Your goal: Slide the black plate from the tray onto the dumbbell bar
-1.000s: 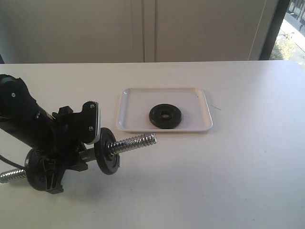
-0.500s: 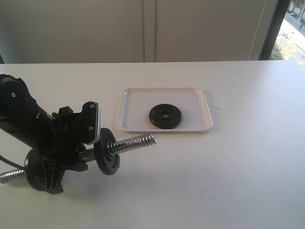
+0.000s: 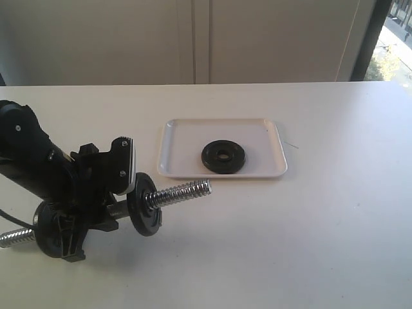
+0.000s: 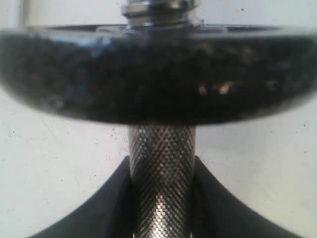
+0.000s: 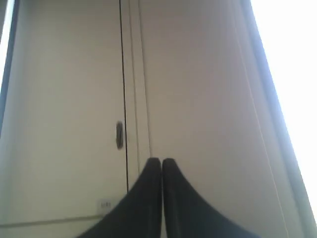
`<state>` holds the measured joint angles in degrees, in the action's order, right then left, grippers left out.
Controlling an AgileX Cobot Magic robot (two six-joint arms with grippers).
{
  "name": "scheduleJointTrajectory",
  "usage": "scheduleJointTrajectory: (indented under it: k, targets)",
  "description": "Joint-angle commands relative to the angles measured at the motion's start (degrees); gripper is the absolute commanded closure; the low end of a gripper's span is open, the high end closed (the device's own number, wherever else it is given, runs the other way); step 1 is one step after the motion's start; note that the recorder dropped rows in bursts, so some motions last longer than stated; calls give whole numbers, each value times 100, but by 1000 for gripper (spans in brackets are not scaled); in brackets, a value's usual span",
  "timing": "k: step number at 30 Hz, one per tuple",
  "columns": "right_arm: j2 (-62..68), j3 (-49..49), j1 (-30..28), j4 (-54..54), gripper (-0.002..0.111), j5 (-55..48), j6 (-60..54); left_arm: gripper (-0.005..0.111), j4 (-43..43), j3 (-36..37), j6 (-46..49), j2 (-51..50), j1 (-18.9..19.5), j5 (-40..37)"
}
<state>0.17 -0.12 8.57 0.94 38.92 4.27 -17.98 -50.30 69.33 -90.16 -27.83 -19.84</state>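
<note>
From the exterior view, the black plate (image 3: 210, 157) lies flat near the middle of the white tray (image 3: 187, 136), a round, dark disc with a raised rim and a centre hole. The tray sits around the middle of the bench (image 3: 309, 232). Toward the near left corner, the left gripper (image 3: 106, 207) grasps the dumbbell bar (image 3: 183, 191) between two mounted discs (image 3: 143, 205), and the bar's threaded chrome end points toward the tray's near edge. In the left wrist view, the black fingers (image 4: 111, 201) press both sides of the bar's knurled grey middle, just beside a disc seen edge-on. In the right wrist view, the right gripper (image 5: 161, 171) is clenched on nothing, facing pale wall panels (image 5: 198, 99).
</note>
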Motion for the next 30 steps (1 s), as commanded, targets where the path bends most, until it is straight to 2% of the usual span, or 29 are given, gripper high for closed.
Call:
scheduleJointTrajectory:
  k: [1,6,9,12,15,20,24,30]
  targets:
    - [-17,12,18,-9,107,1466,64,107,-300,-114,-28,272,-26,264]
    - [-17,12,18,-9,107,2839,258,107,-300,-114,-28,272,-26,264]
    - [-17,12,18,255,107,3080,533,107,-300,-114,-28,272,-26,264]
    - [-17,12,18,426,107,3009,1290,107,-300,-114,-28,272,-26,264]
    - [-17,3,18,486,107,1958,1826,107,-300,-114,-28,272,-26,264]
    - [-17,-480,18,463,107,-746,2410,107,-300,-114,-28,272,-26,264]
    - [112,-896,18,349,108,-1818,2410,107,-300,-114,-28,272,-26,264]
    - [1284,-1801,18,121,108,-3429,2400,107,-300,-114,-28,272,-26,264]
